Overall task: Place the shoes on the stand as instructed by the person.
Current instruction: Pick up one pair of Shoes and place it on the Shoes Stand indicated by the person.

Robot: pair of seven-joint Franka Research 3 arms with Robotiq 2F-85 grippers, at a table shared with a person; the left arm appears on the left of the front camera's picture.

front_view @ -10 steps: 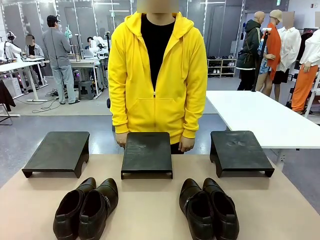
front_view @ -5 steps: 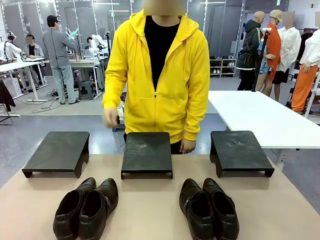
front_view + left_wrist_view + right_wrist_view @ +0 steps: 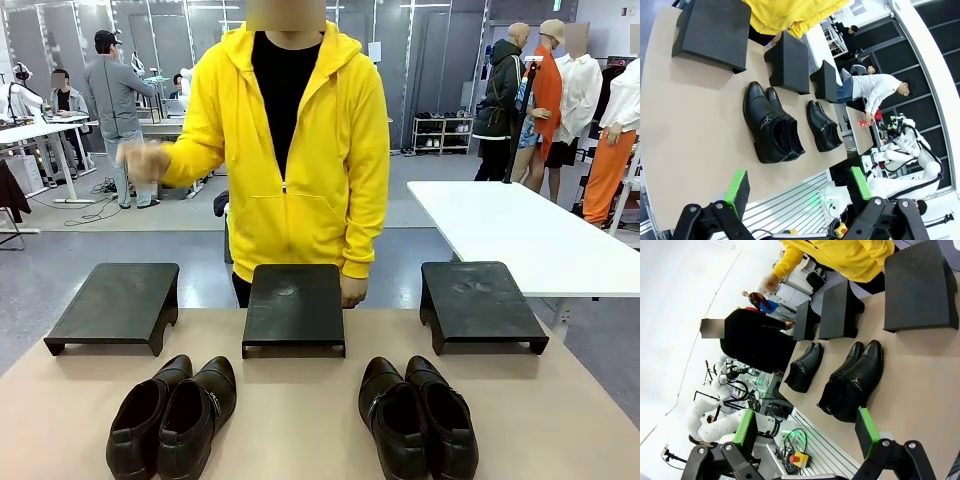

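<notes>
No legible text, brand, label or number on shoes (image 3: 172,415), stands (image 3: 293,305) or surface (image 3: 290,420). White sheet (image 3: 374,51) on far door, toward 12 o'clock, too small to read.

a tan counter (image 3: 300,425) carries three low black stands in a row along its far side: the middle stand (image 3: 294,303), a second stand (image 3: 115,303) well off to its left and a third stand (image 3: 480,300) well off to its right. nearer than the middle stand and to its left lies a pair of dark glossy shoes (image 3: 172,415), side by side and touching, toes toward the stands. a second pair (image 3: 417,418) lies likewise, nearer and to its right.
</notes>
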